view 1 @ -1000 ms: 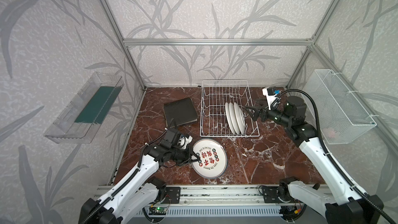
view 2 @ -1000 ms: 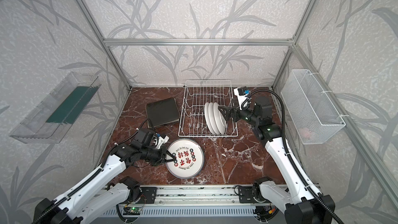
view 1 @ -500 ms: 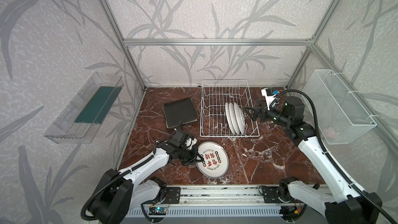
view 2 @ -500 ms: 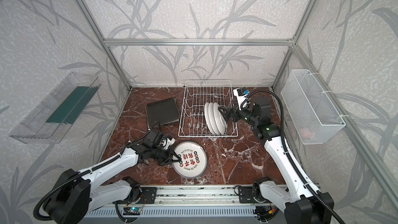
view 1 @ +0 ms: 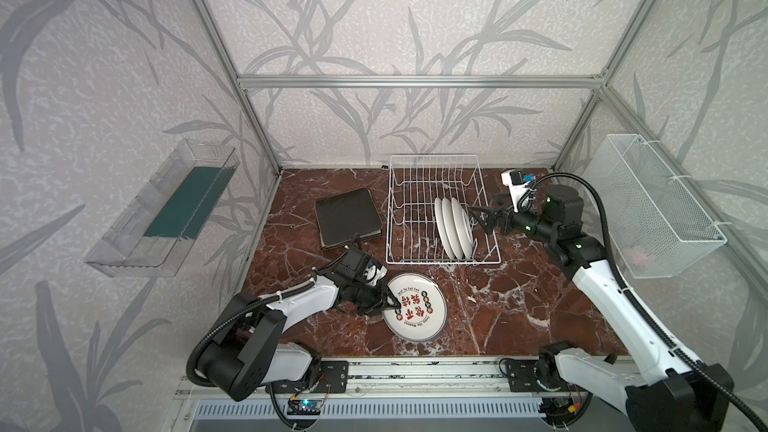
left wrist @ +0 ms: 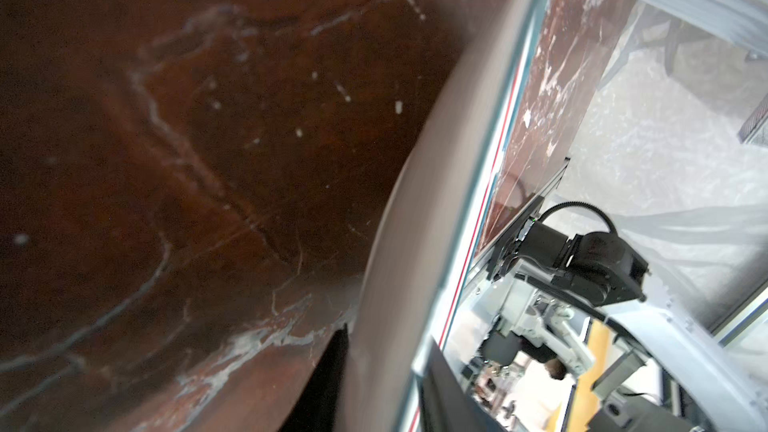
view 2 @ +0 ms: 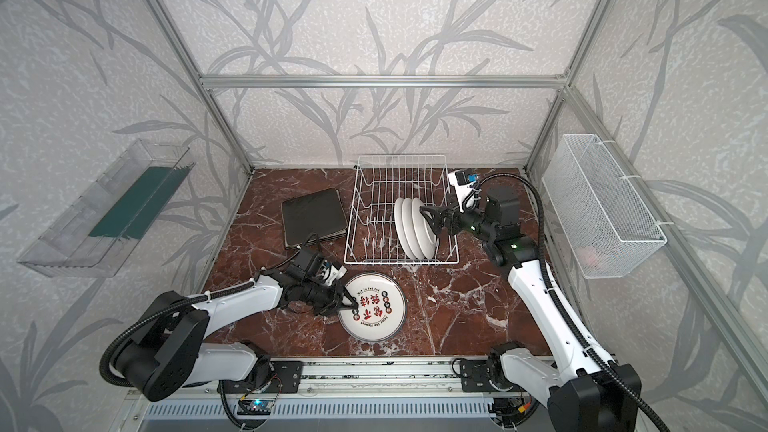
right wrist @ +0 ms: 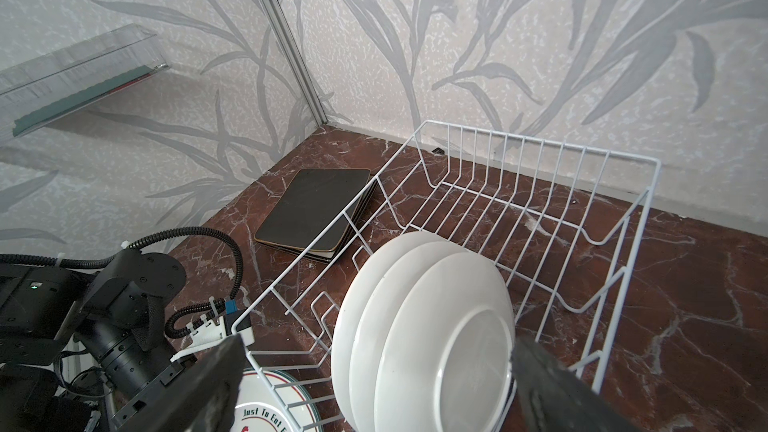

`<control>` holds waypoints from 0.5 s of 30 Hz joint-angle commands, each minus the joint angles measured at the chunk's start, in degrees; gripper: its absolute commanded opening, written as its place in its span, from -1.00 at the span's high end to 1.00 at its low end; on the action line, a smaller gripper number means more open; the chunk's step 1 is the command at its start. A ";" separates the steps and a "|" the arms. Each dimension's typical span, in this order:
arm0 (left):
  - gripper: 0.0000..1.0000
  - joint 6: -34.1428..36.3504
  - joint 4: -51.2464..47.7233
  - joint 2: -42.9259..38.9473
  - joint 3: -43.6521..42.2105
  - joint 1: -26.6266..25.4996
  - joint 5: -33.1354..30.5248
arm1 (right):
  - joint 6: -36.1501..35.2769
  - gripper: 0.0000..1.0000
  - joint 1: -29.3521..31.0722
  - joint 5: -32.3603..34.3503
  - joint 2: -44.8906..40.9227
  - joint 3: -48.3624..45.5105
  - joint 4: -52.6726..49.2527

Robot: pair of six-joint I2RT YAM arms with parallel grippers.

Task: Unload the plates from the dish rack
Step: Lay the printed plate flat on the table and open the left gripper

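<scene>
The white wire dish rack (view 1: 432, 156) (view 2: 399, 156) (right wrist: 540, 147) holds three round white plates (view 1: 453, 228) (view 2: 413, 228) (right wrist: 428, 326) upright, backs toward my right gripper (view 1: 478, 218) (view 2: 428, 218) (right wrist: 376, 344). It hovers open and wide at their right edge, touching nothing. A round plate with red characters (view 1: 415, 311) (view 2: 372, 311) (left wrist: 415, 201) lies flat in front of the rack. My left gripper (view 1: 388, 305) (view 2: 347, 306) is at its left rim, jaws a little apart, one above and one below. Black-backed square plates (view 1: 348, 223) (right wrist: 311, 209) are stacked left of the rack.
A clear plastic tray (view 1: 166, 209) hangs on the left wall and a white mesh basket (view 1: 652, 205) on the right wall. Aluminium posts stand at the back corners. A metal rail (view 1: 415, 371) runs along the table's front edge.
The left arm has carried the round plate slightly right and laid it flat, and its jaws have loosened from the rim. The right arm has not moved.
</scene>
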 commanded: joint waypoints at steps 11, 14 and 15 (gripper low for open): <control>-0.67 3.64 -10.93 -2.64 5.35 -0.48 -4.74 | -0.24 -0.98 0.63 0.13 1.05 0.29 1.60; -0.79 4.96 -15.83 -3.85 7.50 -0.39 -7.62 | -0.28 -0.98 0.74 0.15 1.09 0.21 1.59; -0.83 5.40 -17.67 -4.19 8.48 -0.38 -8.82 | -0.27 -0.98 0.74 0.15 1.13 0.21 1.42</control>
